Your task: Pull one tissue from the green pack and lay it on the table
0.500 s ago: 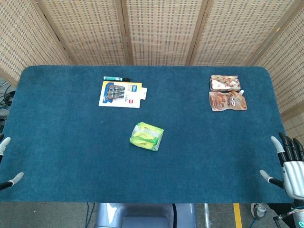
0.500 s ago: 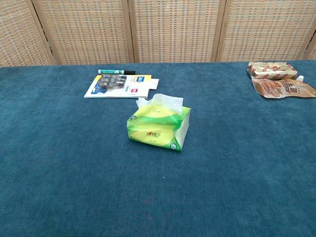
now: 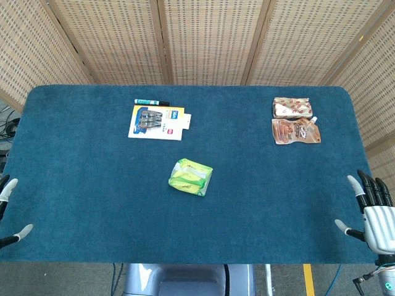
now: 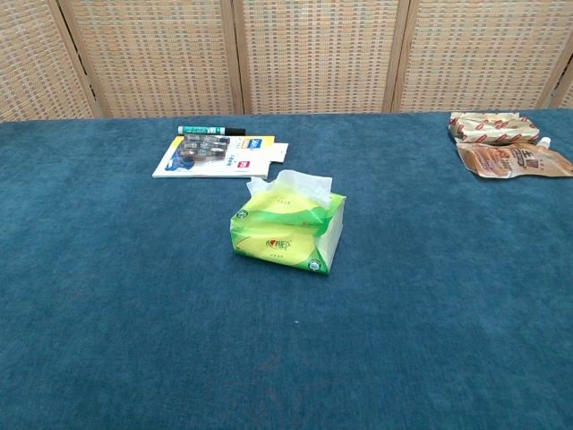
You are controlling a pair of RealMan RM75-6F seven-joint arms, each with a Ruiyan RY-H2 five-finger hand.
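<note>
The green tissue pack (image 3: 191,177) lies near the middle of the blue table; in the chest view the pack (image 4: 286,232) has a white tissue (image 4: 291,184) sticking up from its top. My right hand (image 3: 373,211) hangs off the table's right front corner, fingers spread, holding nothing. Only fingertips of my left hand (image 3: 8,213) show at the left edge of the head view, apart and empty. Both hands are far from the pack. Neither hand shows in the chest view.
A blister card of batteries (image 3: 157,122) and a green marker (image 3: 151,101) lie at the back left. Two snack pouches (image 3: 294,121) sit at the back right. Wicker screens stand behind the table (image 3: 92,185).
My right hand has dropped slightly lower and farther from the frame's corner. My left fingertips shifted a little. The pack has not moved.
</note>
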